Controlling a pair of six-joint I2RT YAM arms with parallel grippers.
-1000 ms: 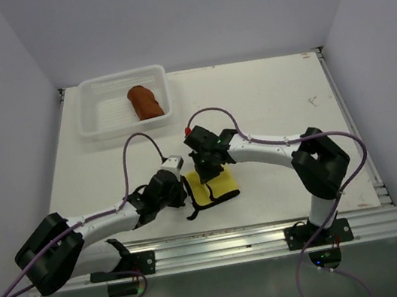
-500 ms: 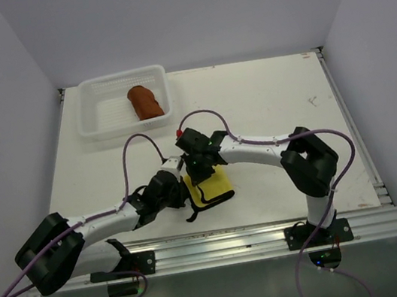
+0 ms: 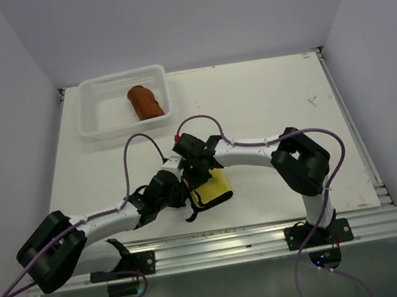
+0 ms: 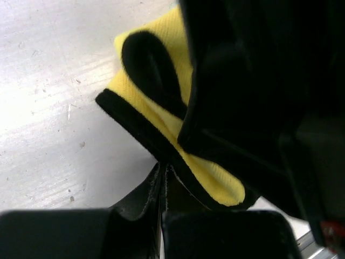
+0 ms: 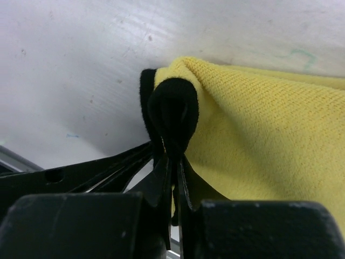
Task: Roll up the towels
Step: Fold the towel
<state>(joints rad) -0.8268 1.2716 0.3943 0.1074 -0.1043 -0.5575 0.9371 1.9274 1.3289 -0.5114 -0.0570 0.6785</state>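
Note:
The yellow towel (image 3: 217,188) with its dark hem lies folded over near the table's front edge, between both grippers. My right gripper (image 3: 197,177) is shut on a doubled loop of the hem (image 5: 172,116), with yellow cloth (image 5: 259,118) hanging to its right. My left gripper (image 3: 184,190) is shut on the hem at the towel's left edge (image 4: 135,127), and its fingertips (image 4: 163,171) meet under the dark border. The right gripper's black body (image 4: 242,81) hides much of the towel in the left wrist view. The rust-brown towel (image 3: 145,102) lies rolled in the basket.
A white mesh basket (image 3: 119,76) stands at the back left of the table. A metal rail (image 3: 258,234) runs along the front edge just in front of the towel. Both arms' cables loop above the towel area.
My right gripper has moved left toward the left gripper, carrying the hem with it, so the yellow towel is folded narrower. The left arm has barely moved.

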